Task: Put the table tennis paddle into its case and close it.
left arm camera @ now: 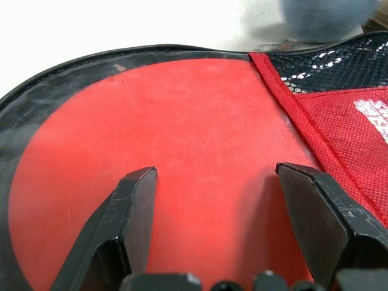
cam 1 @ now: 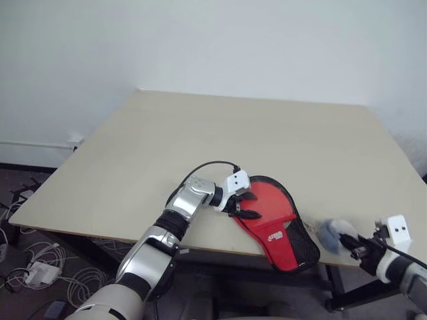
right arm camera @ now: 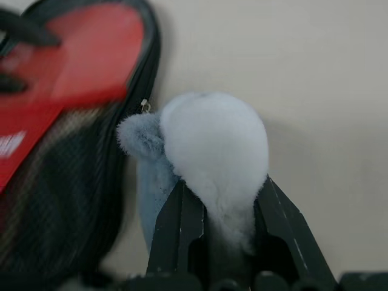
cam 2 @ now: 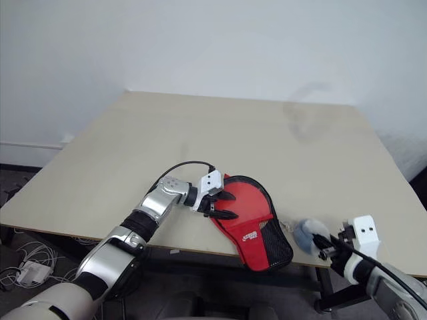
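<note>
Case (cam 1: 277, 230), paddle (left arm camera: 182, 151) inside: your left gripper (left arm camera: 215, 179) fingers spread wide on its red face. Your right gripper (right arm camera: 221, 203) fingers pinch a fluffy grey charm (right arm camera: 212, 145) beside it.

The right gripper (right arm camera: 221, 209) has its two black fingers (right arm camera: 176, 233) closed on the lower part of a pale grey fluffy pompom (right arm camera: 212, 148), which bulges out above them. A darker grey-blue tuft sits on the pompom's side, and a small metal ring (right arm camera: 145, 106) lies where the fluff meets the case (right arm camera: 73, 151). The case lies on the beige table (right arm camera: 291, 73), red with a black mesh section and black edging. The other gripper's black fingers (right arm camera: 24, 33) rest over its red part.
</note>
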